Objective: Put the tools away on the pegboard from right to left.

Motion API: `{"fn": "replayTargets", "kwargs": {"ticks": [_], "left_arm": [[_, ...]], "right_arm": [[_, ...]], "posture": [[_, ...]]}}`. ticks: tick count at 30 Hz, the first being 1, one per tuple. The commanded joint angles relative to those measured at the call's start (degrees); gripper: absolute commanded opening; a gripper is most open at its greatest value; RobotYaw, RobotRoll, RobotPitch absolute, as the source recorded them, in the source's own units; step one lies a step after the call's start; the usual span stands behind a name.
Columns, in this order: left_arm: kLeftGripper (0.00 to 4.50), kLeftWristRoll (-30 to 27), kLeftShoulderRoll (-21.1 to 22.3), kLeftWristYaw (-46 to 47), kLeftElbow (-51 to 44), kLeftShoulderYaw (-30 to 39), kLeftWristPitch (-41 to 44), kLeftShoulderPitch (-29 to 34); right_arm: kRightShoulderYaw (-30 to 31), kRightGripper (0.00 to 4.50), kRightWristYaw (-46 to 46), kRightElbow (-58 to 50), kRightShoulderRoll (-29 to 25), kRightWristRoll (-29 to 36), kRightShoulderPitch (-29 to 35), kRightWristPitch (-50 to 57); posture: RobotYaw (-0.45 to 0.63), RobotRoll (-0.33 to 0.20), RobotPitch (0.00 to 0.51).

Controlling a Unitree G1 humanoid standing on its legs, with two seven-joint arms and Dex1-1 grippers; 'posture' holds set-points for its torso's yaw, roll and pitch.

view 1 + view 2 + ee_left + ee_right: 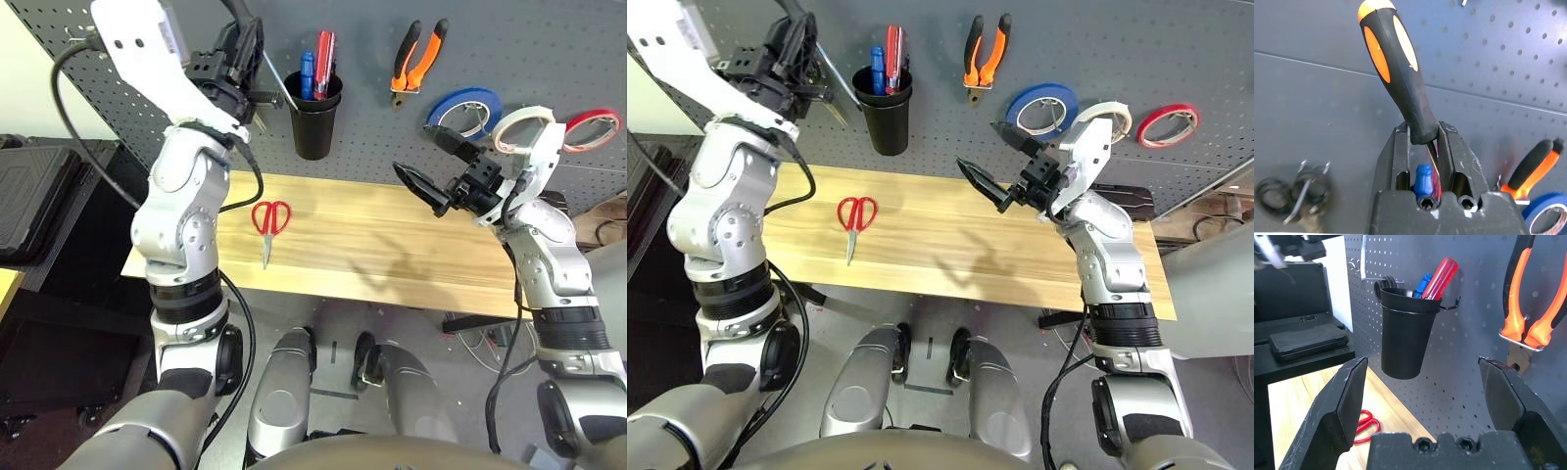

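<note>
Grey floor beneath a light wooden tabletop (392,245)
Pale wall (49,78) at picture left, black case (1308,340) lying on a dark cabinet (1298,369)

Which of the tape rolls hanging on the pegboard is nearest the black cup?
The blue tape roll; the white and red rolls hang farther right.

Bright scene; soft shadow on wooden tabletop (338,220); pale sheen across pegboard (1518,36), left wrist view.
</note>
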Motion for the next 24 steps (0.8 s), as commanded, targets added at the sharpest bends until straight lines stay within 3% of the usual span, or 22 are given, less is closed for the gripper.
{"fn": "replayTargets", "kwargs": {"ticks": [1, 7, 18, 22, 24], "left_arm": [[0.64, 1.4, 0.0, -0.5, 4.7, -0.4, -4.9, -2.8], [0.64, 1.7, 0.2, -1.7, 12.9, -0.2, -9.6, -7.2], [0.64, 7.1, 1.4, -4.7, 33.0, -1.2, -26.5, -9.6], [0.64, 8.6, 2.3, -4.8, 36.2, -1.6, -28.7, -9.7], [1.39, 8.6, 2.7, -4.9, 35.4, -1.5, -28.5, -9.1]], "right_arm": [[0.5, 4.50, -0.6, -1.7, 0.1, -0.6, 0.9, 0.5], [1.1, 4.50, -1.7, -2.5, 0.6, -1.6, 1.2, 0.6], [1.8, 4.50, -3.1, -2.7, 1.2, -2.8, 0.9, 0.8], [1.7, 4.50, -3.6, -3.1, 1.0, -2.9, 1.1, 1.1], [1.8, 4.50, -3.9, -3.3, 0.9, -3.1, 1.3, 1.2]], "posture": [[0.20, 0.000, 0.150], [0.19, 0.000, 0.155], [0.17, 0.000, 0.161], [0.15, 0.000, 0.165], [0.16, 0.000, 0.165]]}}
